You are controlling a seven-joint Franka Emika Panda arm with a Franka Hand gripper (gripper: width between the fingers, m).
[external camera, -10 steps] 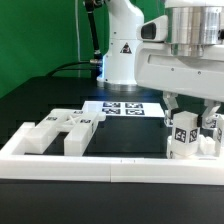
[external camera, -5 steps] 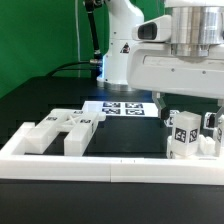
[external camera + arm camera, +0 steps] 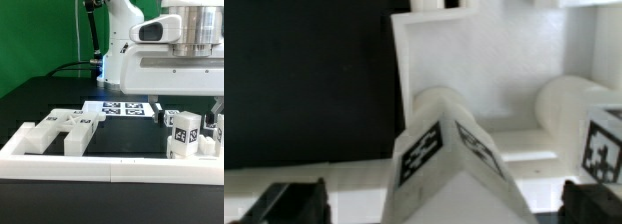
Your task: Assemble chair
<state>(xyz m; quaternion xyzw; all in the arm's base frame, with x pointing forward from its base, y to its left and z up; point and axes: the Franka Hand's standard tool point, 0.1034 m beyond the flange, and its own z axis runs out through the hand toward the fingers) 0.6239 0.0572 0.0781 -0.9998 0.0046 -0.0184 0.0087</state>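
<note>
chair pieces point(image 3: 185, 135): white, black-and-white square tags | table point(image 3: 125, 137): black | marker board point(image 3: 93, 106): white, black tags | backdrop point(image 3: 40, 35): green

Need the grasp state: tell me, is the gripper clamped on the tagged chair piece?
No: in the wrist view the gripper stands open, with gaps on both sides of the tagged chair piece.

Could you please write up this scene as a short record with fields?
gripper: open, holding nothing, above the right chair pieces
fingers: wide apart, on either side of the tagged block's top
right chair pieces: tagged white blocks standing at the exterior view's right, behind the border rail
left chair pieces: white blocks at the exterior view's left, against the border rail
marker board: flat on the table, behind the pieces
table: black
</note>
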